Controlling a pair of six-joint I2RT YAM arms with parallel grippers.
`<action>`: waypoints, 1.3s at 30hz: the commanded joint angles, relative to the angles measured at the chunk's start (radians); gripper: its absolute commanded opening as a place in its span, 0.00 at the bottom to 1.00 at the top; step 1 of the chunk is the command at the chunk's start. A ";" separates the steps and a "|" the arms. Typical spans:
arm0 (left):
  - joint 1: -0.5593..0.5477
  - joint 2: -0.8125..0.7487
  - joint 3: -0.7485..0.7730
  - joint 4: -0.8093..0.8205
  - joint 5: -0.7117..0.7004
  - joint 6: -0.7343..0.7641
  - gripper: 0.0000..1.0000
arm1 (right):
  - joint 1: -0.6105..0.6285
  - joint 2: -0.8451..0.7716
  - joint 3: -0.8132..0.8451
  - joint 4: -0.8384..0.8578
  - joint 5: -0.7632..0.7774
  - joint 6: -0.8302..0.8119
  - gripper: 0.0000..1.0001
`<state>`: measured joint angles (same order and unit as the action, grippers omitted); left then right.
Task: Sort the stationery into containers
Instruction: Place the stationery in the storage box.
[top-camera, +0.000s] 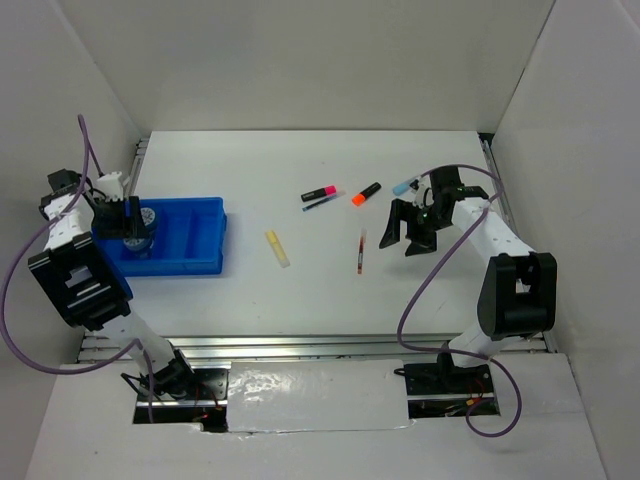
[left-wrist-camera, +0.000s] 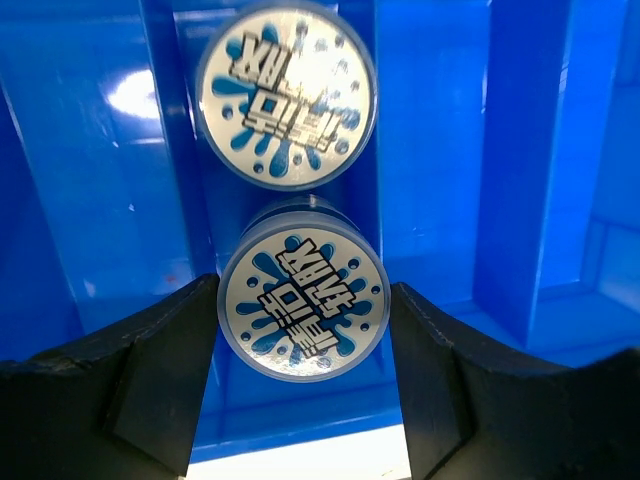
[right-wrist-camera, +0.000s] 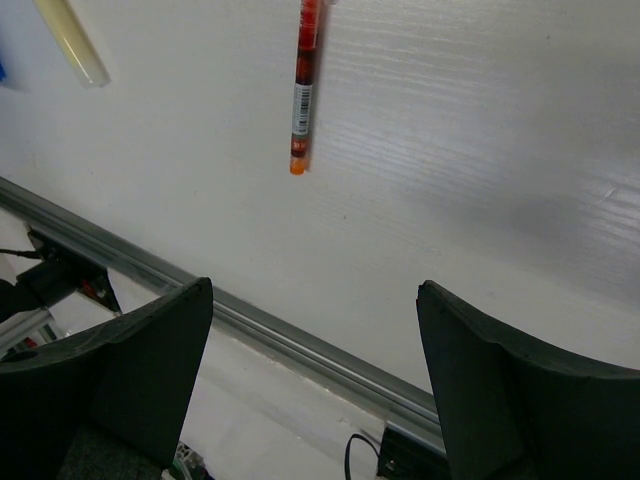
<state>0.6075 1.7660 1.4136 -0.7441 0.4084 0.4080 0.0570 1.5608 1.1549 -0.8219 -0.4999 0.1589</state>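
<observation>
Left end effector (left-wrist-camera: 303, 345) pinches the near roll (left-wrist-camera: 303, 300) between its matte black fingers, both pressed against the roll's sides. Round and glossy, this roll has a white face printed with blue splashes and black lettering. The far roll (left-wrist-camera: 287, 95) just beyond it looks the same. Both rolls stand on end inside the smooth, bright blue plastic tray (left-wrist-camera: 440, 150), among its long ridged dividers. Right end effector (right-wrist-camera: 315, 330) hangs over the white table (right-wrist-camera: 480, 150), jaws wide apart and holding nothing. Six slim items lie on the table: four markers, namely the pink marker (top-camera: 319, 192), orange-black marker (top-camera: 366, 193), pale yellow marker (top-camera: 278, 248) and light blue marker (top-camera: 405, 185), plus the red pen (top-camera: 360, 253) and dark pen (top-camera: 323, 204).
</observation>
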 joint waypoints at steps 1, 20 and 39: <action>-0.003 -0.048 -0.024 0.045 0.009 -0.018 0.00 | 0.009 0.005 0.000 0.043 0.003 -0.009 0.89; 0.000 -0.135 0.028 0.061 0.084 -0.026 0.73 | 0.079 -0.084 0.014 0.110 0.141 0.034 0.88; 0.040 -0.102 -0.088 0.095 0.053 0.029 0.68 | 0.119 -0.034 0.042 0.102 0.147 0.047 0.88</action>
<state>0.6392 1.6718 1.3216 -0.6849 0.4335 0.4152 0.1623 1.5288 1.1793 -0.7532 -0.3683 0.1940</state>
